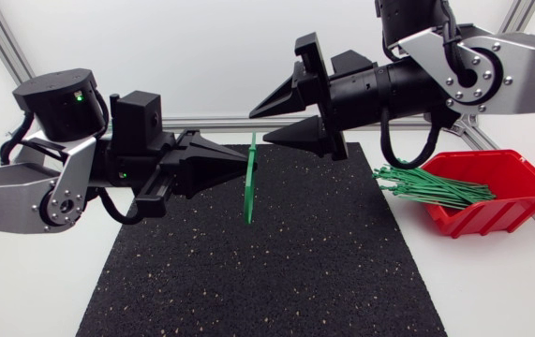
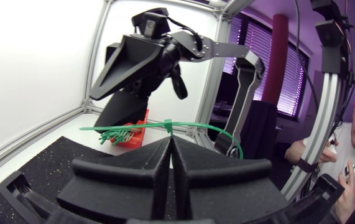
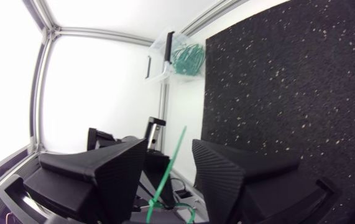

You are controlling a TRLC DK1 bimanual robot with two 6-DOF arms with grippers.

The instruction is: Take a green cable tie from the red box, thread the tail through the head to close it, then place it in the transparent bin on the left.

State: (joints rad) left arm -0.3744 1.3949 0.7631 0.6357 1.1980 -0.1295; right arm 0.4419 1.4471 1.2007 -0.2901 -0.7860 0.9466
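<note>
A green cable tie (image 1: 249, 192) hangs upright over the black mat (image 1: 276, 271), with my left gripper (image 1: 246, 173) shut on its middle. In the left wrist view the tie (image 2: 121, 127) runs across the closed fingertips of my left gripper (image 2: 170, 138), one end curving down. My right gripper (image 1: 259, 128) stands open around the tie's upper end; in the right wrist view the tie (image 3: 176, 152) passes between the parted fingers of my right gripper (image 3: 170, 146) without touching them. The red box (image 1: 506, 197) holds several green ties (image 1: 431, 185). The transparent bin (image 3: 165, 59) holds looped ties.
The red box (image 2: 138, 138) shows beyond my left gripper, under my right arm (image 2: 140, 62). Aluminium frame posts (image 1: 5, 47) stand at the table's corners. The mat (image 3: 289, 81) spreads below my right gripper.
</note>
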